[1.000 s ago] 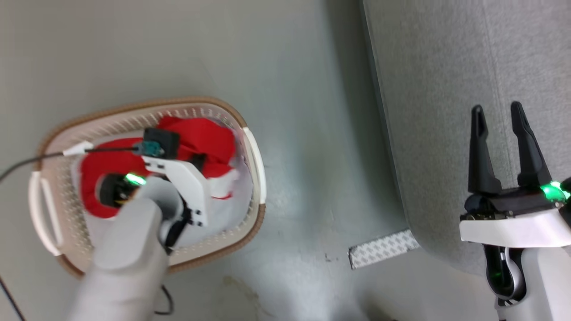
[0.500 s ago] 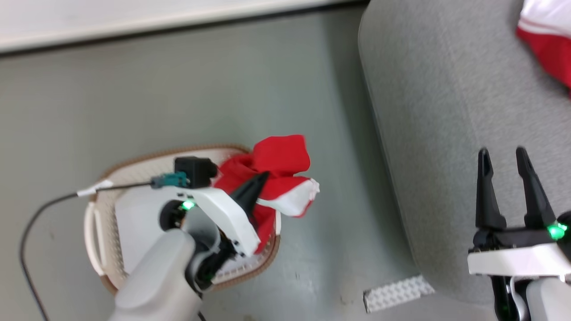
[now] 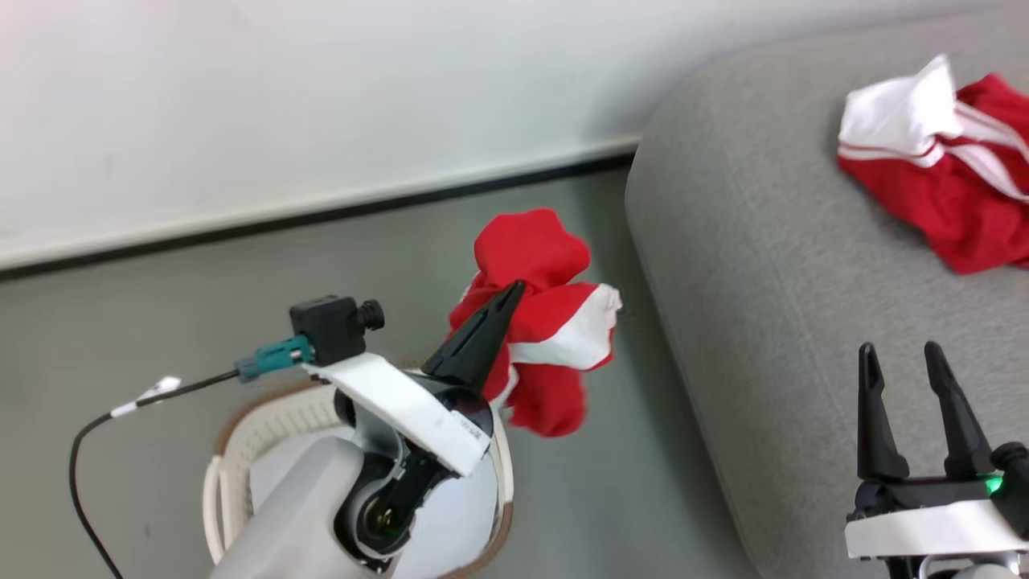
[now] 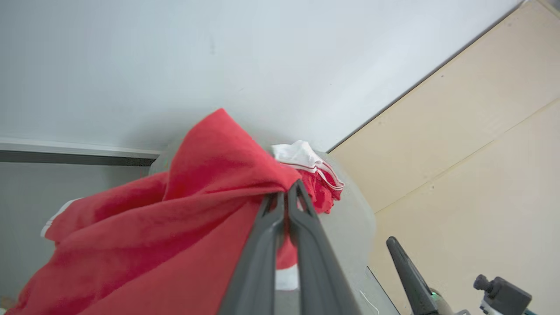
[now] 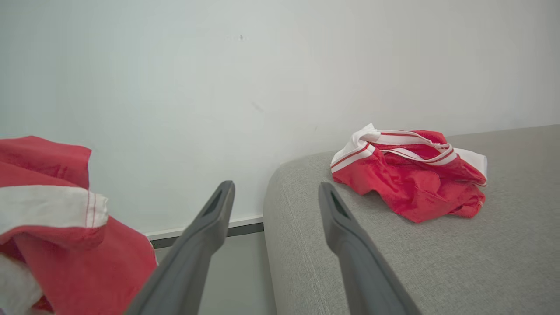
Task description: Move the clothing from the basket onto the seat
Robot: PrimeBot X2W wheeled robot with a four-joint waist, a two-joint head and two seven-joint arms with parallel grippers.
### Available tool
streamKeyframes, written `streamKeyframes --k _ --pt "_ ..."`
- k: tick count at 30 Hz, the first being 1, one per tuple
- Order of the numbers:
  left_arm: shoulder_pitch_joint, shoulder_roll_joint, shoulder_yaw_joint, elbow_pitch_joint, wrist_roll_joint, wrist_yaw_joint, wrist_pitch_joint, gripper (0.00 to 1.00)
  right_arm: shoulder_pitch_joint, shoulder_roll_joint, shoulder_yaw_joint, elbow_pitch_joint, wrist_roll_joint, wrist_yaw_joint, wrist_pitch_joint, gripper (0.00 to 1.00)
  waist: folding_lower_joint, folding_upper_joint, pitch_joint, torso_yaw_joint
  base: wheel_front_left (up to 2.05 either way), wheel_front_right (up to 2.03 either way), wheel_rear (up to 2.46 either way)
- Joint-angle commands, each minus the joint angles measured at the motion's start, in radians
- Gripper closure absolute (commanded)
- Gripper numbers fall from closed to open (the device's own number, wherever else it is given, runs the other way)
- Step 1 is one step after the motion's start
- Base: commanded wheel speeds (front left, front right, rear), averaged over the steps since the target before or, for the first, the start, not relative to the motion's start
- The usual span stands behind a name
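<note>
Room: a plain white wall (image 3: pixel 321 96) meets a grey floor (image 3: pixel 201 322) along a dark skirting strip.

The left tool (image 4: pixel 287 190) is clenched. Its two long dark fingers press together on a fold of the soft bright red sportswear clothing (image 3: pixel 547 322), which has a white panel and thin striped trim. The bundle hangs in the air from the fingertips, over the floor and apart from the sofa.

Below the left arm, the oval cream-white plastic laundry basket (image 3: pixel 241 426), with small holes and a brown rim, stands on the floor. A pale white flat sheet (image 3: pixel 470 515) lies in its bottom.

The large light grey fabric sofa (image 3: pixel 764 281) stands to the right, its rounded edge facing the basket. The right tool (image 3: pixel 899 350) is released, fingers parted and empty, over the near part of the sofa.

A second red-and-white garment (image 3: pixel 949 185) lies crumpled on the sofa top, toward the far edge by the wall and well apart from both tools.
</note>
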Motion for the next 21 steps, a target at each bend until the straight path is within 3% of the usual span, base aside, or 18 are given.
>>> streamKeyframes --k 1,12,21 --pt "0.02 0.001 0.009 -0.03 -0.028 -0.002 -0.015 1.0 0.023 -0.001 0.003 0.005 -0.011 -0.002 0.001 0.0 0.0003 0.0 -0.061 -0.011 0.0 0.0 0.0" --pt "0.073 0.0 0.03 -0.144 -0.084 0.023 -0.018 1.0 0.082 -0.001 0.051 -0.008 -0.04 -0.002 0.001 0.0 0.0003 0.0 -0.189 -0.01 0.0 0.0 0.0" --pt "0.121 0.013 0.006 -0.201 -0.073 0.056 0.005 1.0 0.074 -0.049 0.219 -0.105 -0.05 -0.002 0.001 0.0 0.0003 0.0 -0.243 0.017 0.0 0.0 0.0"
